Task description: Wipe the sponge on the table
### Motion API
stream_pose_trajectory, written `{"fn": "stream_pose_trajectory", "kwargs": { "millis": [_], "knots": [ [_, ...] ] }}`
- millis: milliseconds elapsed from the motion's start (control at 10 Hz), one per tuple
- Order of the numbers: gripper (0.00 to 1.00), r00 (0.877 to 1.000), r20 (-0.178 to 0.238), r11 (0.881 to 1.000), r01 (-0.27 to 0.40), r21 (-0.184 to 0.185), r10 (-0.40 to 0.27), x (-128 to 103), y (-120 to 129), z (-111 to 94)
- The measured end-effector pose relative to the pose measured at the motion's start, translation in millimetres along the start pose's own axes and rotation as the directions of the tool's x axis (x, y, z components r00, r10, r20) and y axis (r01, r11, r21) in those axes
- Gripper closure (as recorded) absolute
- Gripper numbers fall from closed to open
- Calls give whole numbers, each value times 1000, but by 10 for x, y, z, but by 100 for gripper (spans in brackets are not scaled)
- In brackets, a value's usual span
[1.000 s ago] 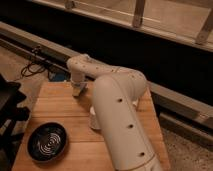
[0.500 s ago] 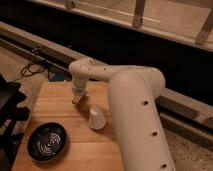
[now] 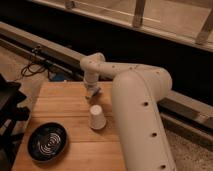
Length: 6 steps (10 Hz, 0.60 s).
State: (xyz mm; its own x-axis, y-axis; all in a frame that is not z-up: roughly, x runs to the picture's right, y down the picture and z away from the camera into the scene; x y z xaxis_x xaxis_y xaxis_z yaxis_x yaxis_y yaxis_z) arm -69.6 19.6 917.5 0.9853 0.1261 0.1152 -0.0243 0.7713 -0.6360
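Observation:
My gripper (image 3: 92,93) points down at the far part of the wooden table (image 3: 65,107), at the end of the big white arm that reaches in from the right. A small blue-grey piece, apparently the sponge (image 3: 95,91), shows right at the gripper's tip against the tabletop. Whether the gripper is gripping it I cannot make out.
A white cup (image 3: 97,118) stands upside down mid-table, just in front of the gripper. A round black bowl (image 3: 47,142) sits at the near left corner. Dark equipment (image 3: 9,107) stands off the left edge. Cables (image 3: 35,67) lie on the floor behind the table.
The gripper has slid to the right along the far part of the table. The arm has swung to the right, uncovering the white cup. Cup and bowl have not moved.

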Motion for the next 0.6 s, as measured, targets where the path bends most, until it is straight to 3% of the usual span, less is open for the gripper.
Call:
{"fn": "stream_pose_trajectory", "kwargs": {
  "millis": [300,600],
  "knots": [
    [100,999,25,999,-49,4,49,289,-389,34],
    [100,997,80,1000,-22,12,21,203,-463,70]
  ]
}}
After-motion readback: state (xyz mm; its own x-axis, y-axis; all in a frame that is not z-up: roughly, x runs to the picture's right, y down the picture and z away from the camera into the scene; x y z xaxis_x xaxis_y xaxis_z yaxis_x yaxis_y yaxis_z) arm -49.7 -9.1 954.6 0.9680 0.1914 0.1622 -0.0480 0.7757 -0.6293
